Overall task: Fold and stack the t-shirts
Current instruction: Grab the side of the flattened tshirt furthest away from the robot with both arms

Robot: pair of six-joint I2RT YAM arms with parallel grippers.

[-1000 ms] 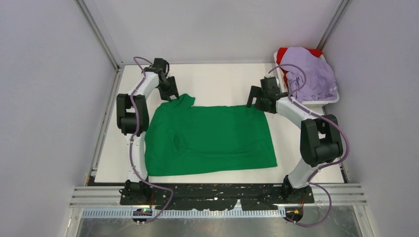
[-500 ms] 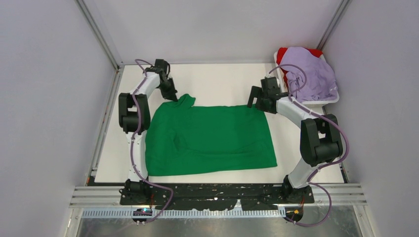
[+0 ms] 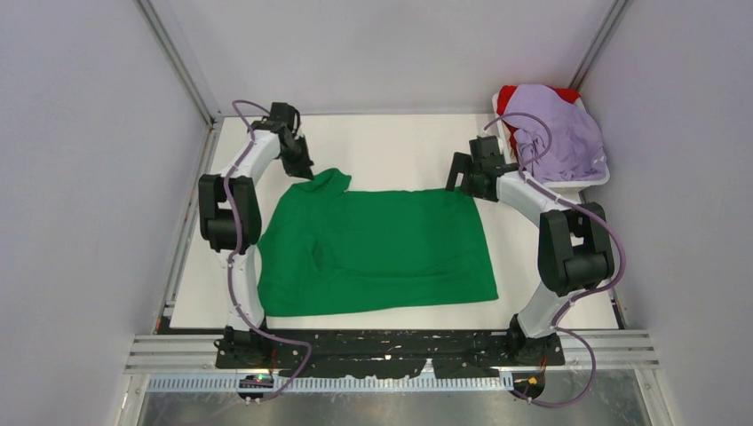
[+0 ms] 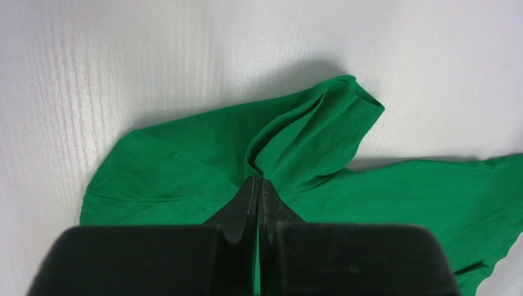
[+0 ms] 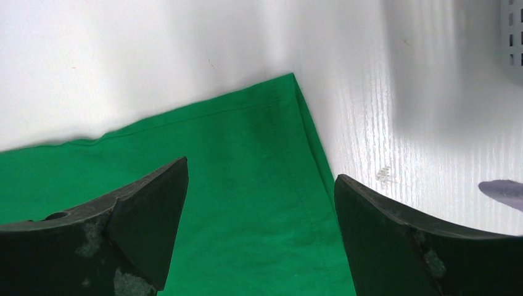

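The bright green t-shirt (image 3: 382,248) lies spread flat on the white table, with one sleeve (image 4: 321,123) bunched up at its far left corner. My left gripper (image 3: 305,170) is at that sleeve, and in the left wrist view it (image 4: 258,180) is shut, pinching a fold of green cloth. My right gripper (image 3: 462,185) is open over the shirt's far right corner (image 5: 290,83), with its jaws wide apart (image 5: 261,169) and nothing between them. The lavender t-shirt (image 3: 555,133) lies crumpled on top of the red t-shirt (image 3: 511,96) at the far right.
The lavender and red shirts sit in a white tray (image 3: 582,182) at the back right corner. The table (image 3: 391,146) has white walls and metal posts on three sides. The tray's perforated wall (image 5: 512,37) shows at the right wrist view's top right.
My left arm's elbow has swung left and its gripper has shifted slightly up and left at the sleeve. The right arm and the shirt body have barely moved.
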